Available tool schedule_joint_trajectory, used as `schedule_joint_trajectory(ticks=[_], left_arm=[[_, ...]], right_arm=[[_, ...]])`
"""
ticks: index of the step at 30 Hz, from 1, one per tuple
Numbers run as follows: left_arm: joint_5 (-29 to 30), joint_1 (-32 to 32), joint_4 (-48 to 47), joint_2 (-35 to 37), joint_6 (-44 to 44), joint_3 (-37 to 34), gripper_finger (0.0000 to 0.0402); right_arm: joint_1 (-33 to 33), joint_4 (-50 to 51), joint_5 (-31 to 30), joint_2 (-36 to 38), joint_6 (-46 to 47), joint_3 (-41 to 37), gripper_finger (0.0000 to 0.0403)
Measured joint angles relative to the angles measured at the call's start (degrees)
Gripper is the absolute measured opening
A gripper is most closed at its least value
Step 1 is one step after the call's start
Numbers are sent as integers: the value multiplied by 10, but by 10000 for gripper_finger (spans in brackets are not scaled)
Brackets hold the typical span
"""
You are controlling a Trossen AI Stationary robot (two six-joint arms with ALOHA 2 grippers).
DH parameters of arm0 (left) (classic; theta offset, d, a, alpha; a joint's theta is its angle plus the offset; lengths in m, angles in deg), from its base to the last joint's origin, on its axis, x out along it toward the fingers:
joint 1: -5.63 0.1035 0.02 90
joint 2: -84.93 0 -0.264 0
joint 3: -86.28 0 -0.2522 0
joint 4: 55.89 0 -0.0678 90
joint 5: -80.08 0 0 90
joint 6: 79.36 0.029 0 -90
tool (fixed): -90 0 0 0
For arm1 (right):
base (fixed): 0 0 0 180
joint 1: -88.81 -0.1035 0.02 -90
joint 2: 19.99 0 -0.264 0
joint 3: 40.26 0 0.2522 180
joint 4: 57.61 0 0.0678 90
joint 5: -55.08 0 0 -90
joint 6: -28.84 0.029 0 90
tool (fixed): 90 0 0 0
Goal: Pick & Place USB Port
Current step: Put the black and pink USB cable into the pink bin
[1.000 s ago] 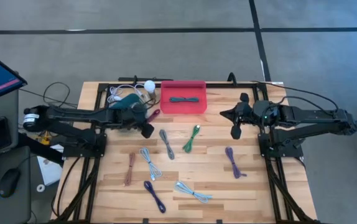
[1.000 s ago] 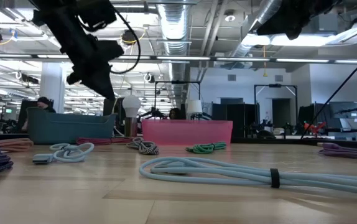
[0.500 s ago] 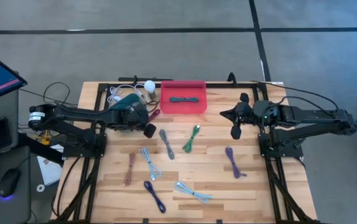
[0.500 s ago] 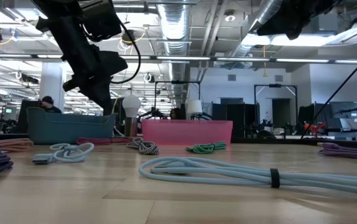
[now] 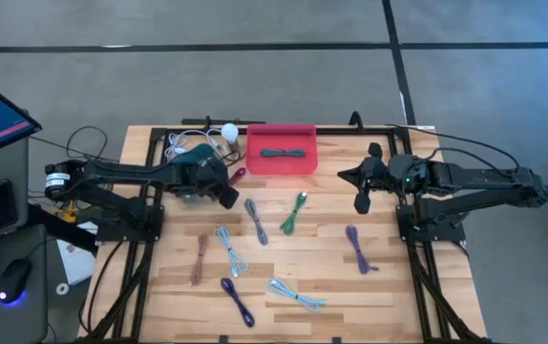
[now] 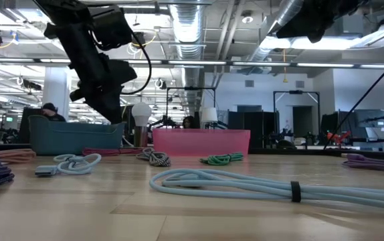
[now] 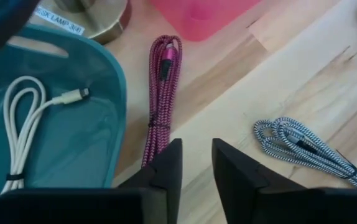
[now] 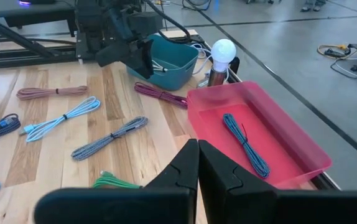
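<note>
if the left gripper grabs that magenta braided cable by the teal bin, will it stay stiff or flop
The magenta braided cable will probably flop: it's a long folded bundle, so its ends should sag. A dark tie at mid-length likely keeps the strands together. It looks light, and the left gripper, jaws apart, hovers over one end.

A wooden table (image 5: 389,287) carries a pink tray (image 5: 281,162), a teal bin (image 7: 97,124), a lamp (image 5: 228,133) and scattered coiled cables (image 5: 228,250).
</note>
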Motion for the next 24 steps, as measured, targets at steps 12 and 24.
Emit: schedule_joint_trajectory(ticks=[12, 24], left_arm=[[12, 7, -59, -21, -28, 0, 87], [-40, 4, -24, -117, -28, 0, 73]], right_arm=[[0, 2, 0, 0, 0, 0, 1], [0, 8, 0, 0, 0, 0, 1]])
